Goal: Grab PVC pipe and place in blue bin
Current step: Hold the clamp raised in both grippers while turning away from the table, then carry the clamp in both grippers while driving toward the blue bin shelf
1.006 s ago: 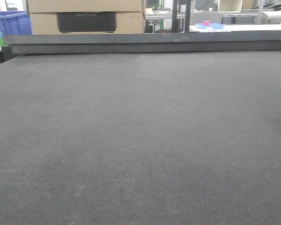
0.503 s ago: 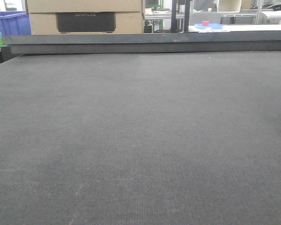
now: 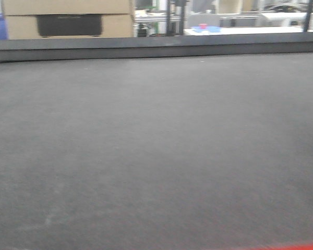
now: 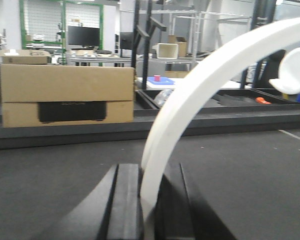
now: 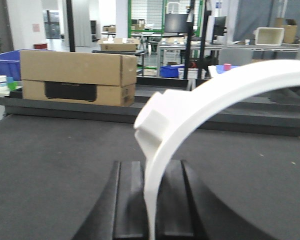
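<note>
Left tool [image 4: 149,210]: black fingers pinched on the PVC pipe [image 4: 200,85]. The white curve comes up from betw. the pads and arcs high to the right, off the worktop [image 3: 156,156]. Right tool [image 5: 151,205], same story: pressed onto a second white bend [image 5: 215,85], stepped end just above the fingers, the rest sweeping up and right. One part or two? Looks like two, can't be sure.

Front view has just swung. The cardboard box [image 3: 68,18] has slid left vs. half a sec ago, the picture has gone soft w/ motion blur, and a thin red strip [image 3: 281,247] now shows at the bottom right edge. Arms aren't in that view, so I read it as the base moving or turning: grab done, carry leg under way.

Blue bin [image 5: 5,62]: right wrist cam has it far left, behind the box and beyond the worktop's far rim, well apart from both tools. In the front view it's down to a sliver at the left edge, so it's slipping out of frame. Is that the target bin? Other blue containers sit further back, so can't tell. Pipe is in hand, not yet anywhere near a bin.
</note>
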Controlling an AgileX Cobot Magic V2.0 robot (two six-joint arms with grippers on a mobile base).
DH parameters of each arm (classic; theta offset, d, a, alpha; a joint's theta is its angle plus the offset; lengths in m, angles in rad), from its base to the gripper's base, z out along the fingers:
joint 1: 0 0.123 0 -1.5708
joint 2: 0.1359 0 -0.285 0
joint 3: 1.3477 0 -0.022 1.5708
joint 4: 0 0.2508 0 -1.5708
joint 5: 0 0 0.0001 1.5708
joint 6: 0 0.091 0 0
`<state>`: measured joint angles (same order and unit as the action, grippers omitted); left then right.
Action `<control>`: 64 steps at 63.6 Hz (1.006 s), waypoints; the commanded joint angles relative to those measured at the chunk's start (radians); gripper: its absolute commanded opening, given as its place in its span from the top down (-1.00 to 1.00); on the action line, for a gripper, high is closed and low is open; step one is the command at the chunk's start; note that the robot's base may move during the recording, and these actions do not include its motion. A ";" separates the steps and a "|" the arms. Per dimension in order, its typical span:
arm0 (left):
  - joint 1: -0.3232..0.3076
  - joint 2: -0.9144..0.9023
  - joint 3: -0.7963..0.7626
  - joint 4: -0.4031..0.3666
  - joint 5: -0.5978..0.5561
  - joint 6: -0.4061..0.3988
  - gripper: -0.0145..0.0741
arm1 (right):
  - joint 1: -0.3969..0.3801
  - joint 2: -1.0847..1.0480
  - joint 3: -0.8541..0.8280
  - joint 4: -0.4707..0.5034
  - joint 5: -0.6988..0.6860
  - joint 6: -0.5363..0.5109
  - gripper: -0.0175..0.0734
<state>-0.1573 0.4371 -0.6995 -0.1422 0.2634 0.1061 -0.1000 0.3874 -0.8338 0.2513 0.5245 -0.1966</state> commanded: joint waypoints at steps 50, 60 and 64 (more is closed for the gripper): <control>-0.007 -0.007 -0.002 -0.002 -0.026 0.000 0.92 | 0.001 -0.003 -0.002 -0.001 -0.036 -0.004 0.97; -0.007 -0.007 -0.002 -0.002 -0.026 0.000 0.92 | 0.001 -0.003 -0.002 -0.001 -0.036 -0.004 0.97; -0.007 -0.007 -0.002 -0.002 -0.026 0.000 0.92 | 0.001 -0.003 -0.002 -0.001 -0.036 -0.004 0.97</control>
<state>-0.1573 0.4371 -0.6995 -0.1422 0.2618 0.1061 -0.1000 0.3874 -0.8338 0.2530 0.5222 -0.1969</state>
